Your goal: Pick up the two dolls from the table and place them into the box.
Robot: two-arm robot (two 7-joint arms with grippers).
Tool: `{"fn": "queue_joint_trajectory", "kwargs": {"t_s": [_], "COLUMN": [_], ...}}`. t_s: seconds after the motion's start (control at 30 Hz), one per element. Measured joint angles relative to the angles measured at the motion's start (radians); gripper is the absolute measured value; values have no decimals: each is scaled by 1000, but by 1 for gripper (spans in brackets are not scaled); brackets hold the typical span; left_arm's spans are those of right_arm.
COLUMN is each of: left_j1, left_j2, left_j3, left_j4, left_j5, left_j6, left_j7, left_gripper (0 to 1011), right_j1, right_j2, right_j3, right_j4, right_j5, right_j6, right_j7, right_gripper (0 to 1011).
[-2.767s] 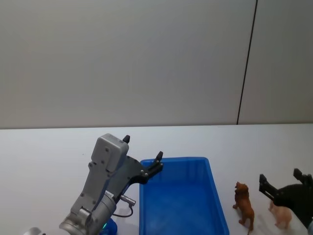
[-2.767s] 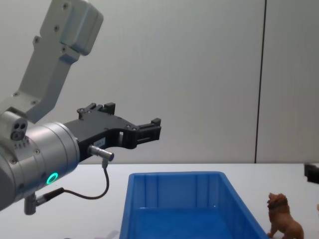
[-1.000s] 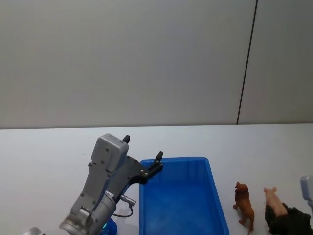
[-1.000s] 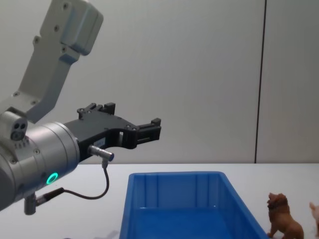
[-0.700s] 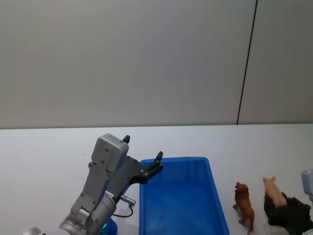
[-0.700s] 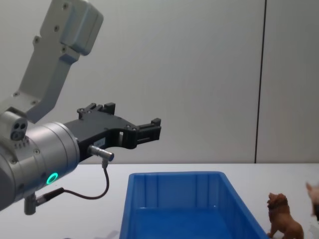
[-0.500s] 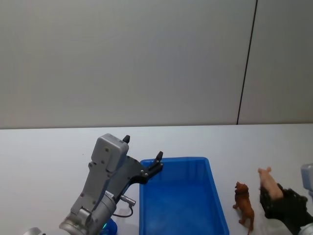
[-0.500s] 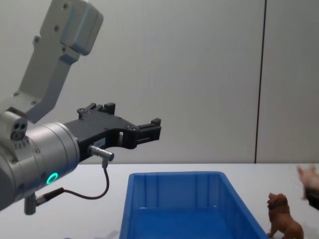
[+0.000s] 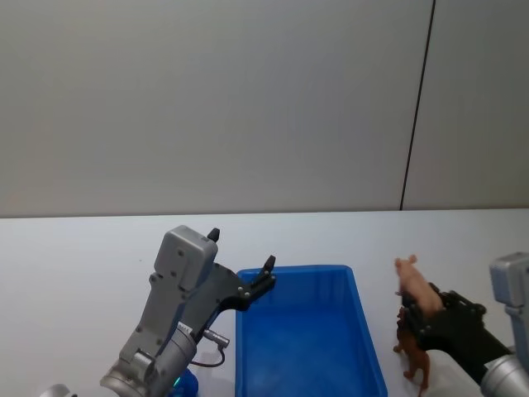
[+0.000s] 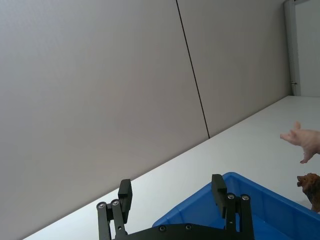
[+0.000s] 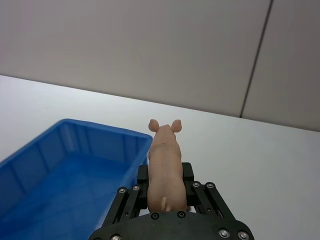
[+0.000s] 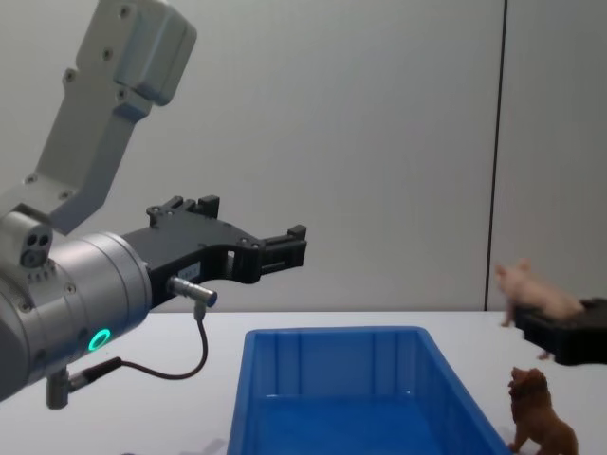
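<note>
I see the white surface [image 9: 83, 248] carrying the blue box [image 9: 297, 270]. My left gripper [image 9: 241, 249] hangs over the box's far left corner, fingers spread wide and empty. My right gripper [image 11: 165, 174] hovers above the brown lion [image 12: 542, 428], which stands just right of the box, its fingers clamped on the pale pig [image 9: 411, 281].

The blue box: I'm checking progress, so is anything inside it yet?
Nothing visible: the box shows bare blue floor. Its nearest end is cut off or covered by the right end effector, which grips the pale pig. The lion stands outside, beside it.
</note>
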Motion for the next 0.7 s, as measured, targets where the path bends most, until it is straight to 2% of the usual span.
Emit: {"fn": "queue_joint_trajectory", "kwargs": {"t_s": [0.57,0.63,0.7], "left_j1": [0,0,0], "left_j2": [0,0,0], "left_j3": [0,0,0], "left_j4": [0,0,0], "left_j5": [0,0,0], "left_j6": [0,0,0], "left_j7": [0,0,0], "left_gripper": [1002,1002,1002], "right_j1": [81,91,103], "right_j2": [-44,-51,-58], "right_j3": [-39,-45,-51], "right_j4": [67,77,91], "right_j5": [10,12,13], "right_j6": [-20,-20,-19], "right_j7": [240,264,289], "right_gripper": [383,409,491]}}
